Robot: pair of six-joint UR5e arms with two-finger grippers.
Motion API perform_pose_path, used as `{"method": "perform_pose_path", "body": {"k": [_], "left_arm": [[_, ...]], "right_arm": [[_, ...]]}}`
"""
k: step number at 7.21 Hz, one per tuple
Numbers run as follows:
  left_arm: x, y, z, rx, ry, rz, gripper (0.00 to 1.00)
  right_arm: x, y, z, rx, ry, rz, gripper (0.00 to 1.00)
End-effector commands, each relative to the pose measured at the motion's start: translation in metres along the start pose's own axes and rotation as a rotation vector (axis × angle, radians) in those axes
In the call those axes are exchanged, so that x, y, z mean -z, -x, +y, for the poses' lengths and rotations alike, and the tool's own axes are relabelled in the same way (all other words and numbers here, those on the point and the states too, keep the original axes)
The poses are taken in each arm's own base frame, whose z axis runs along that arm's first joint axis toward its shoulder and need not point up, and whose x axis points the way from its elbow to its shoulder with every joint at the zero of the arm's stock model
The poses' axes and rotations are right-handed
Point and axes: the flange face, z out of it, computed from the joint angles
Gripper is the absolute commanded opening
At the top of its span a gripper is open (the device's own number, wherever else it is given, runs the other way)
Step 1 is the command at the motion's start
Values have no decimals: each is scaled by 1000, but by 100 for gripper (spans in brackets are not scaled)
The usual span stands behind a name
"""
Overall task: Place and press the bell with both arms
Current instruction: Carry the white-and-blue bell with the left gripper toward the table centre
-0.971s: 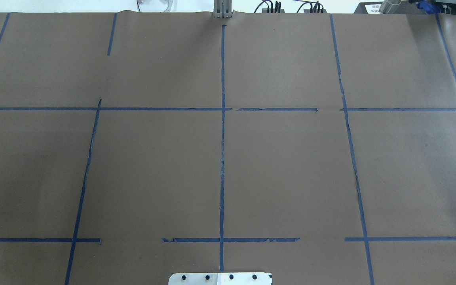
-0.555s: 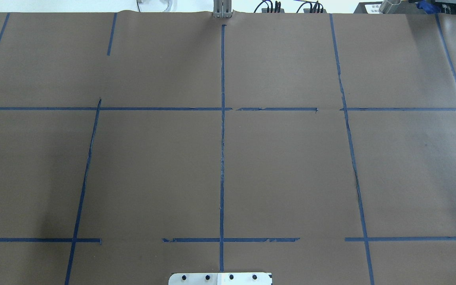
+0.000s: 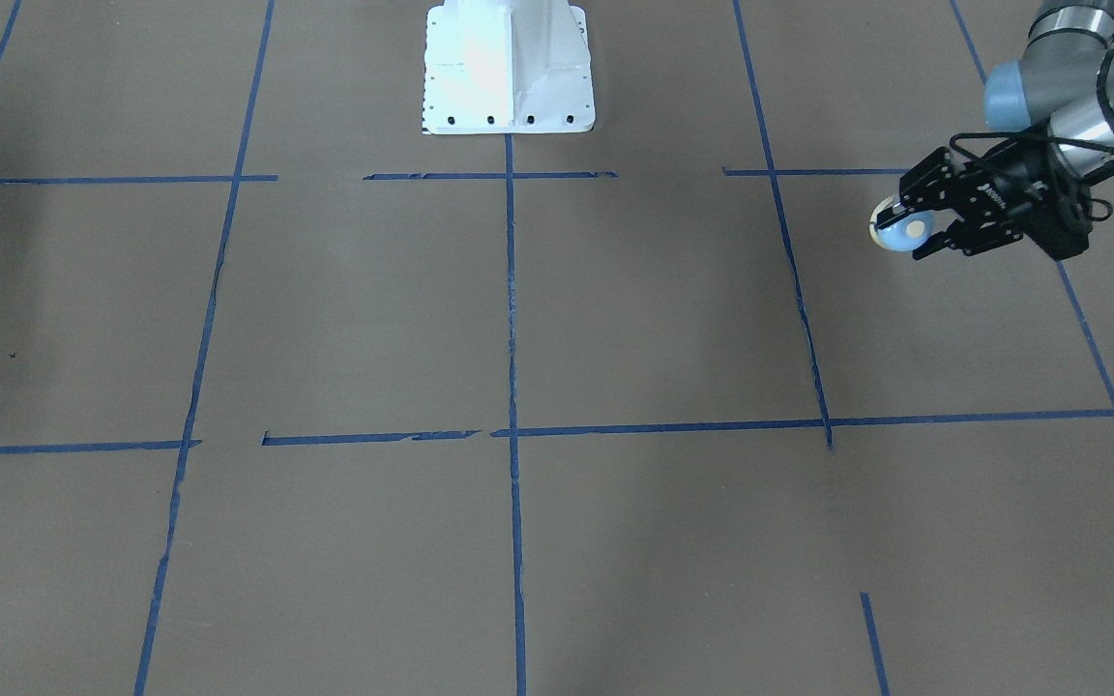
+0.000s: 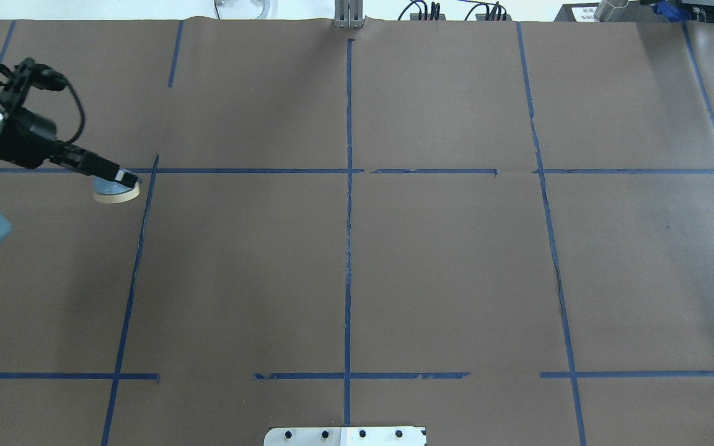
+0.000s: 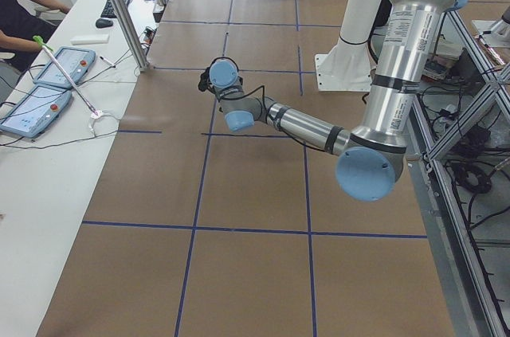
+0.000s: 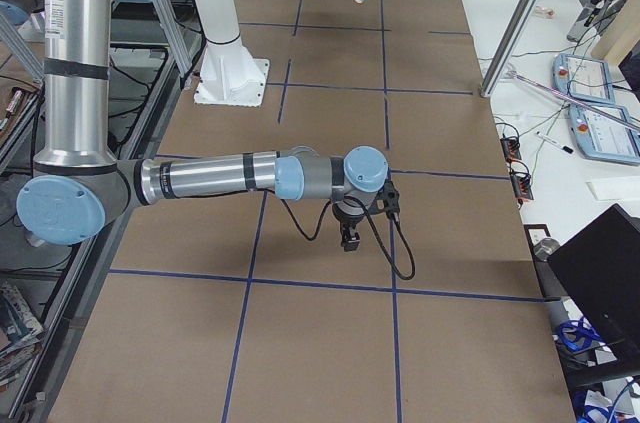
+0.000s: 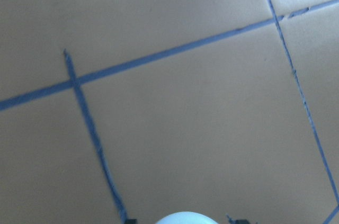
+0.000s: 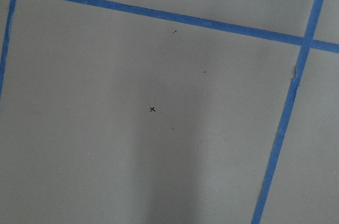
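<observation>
My left gripper (image 3: 908,228) is shut on the bell (image 3: 895,232), a small light-blue dome with a cream base ring. It holds the bell tilted, its cream button facing away from the robot, over the table's left part. In the overhead view the bell (image 4: 115,192) hangs under the gripper (image 4: 123,178), just left of a blue tape line. The dome's top shows at the bottom edge of the left wrist view (image 7: 185,218). My right gripper (image 6: 349,240) shows only at the top edge of the left view and in the exterior right view, pointing down low over the table; I cannot tell whether it is open or shut.
Brown paper with a blue tape grid (image 4: 348,248) covers the table. The white pedestal base (image 3: 509,68) stands at the robot's edge. An operator's side table with tablets (image 5: 48,86) and a metal post (image 5: 123,14) lie beyond the far edge.
The left arm has come in from the overhead view's left edge. It has carried the bell to the right and away from the robot, up to the tape crossing.
</observation>
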Motion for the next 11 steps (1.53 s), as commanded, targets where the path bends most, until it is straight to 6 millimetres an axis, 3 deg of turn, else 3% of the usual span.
{"method": "perform_pose_path", "body": {"k": [1,2,3,4,5,7,11], "left_arm": [[-81,-99,-40,-40,-180,-57,0],[-132,-156,-33,-65,-293,-98,0],[-175,-201,-16,-90,-379,-127,0],[-210,-232,-11,-102,-457,-139,0],[-238,-247,0,-107,-525,-144,0],[-274,-258,0,-37,-594,-153,0],[-286,-244,-7,-37,-584,-199,5]], "right_arm": [[0,0,-1,0,0,0,100],[0,0,-1,1,-1,0,100],[0,0,-2,1,-1,0,100],[3,3,-8,10,-7,1,100],[3,3,-8,10,-8,1,100],[4,5,-10,13,-10,1,100],[6,8,-11,18,-14,-5,100]]}}
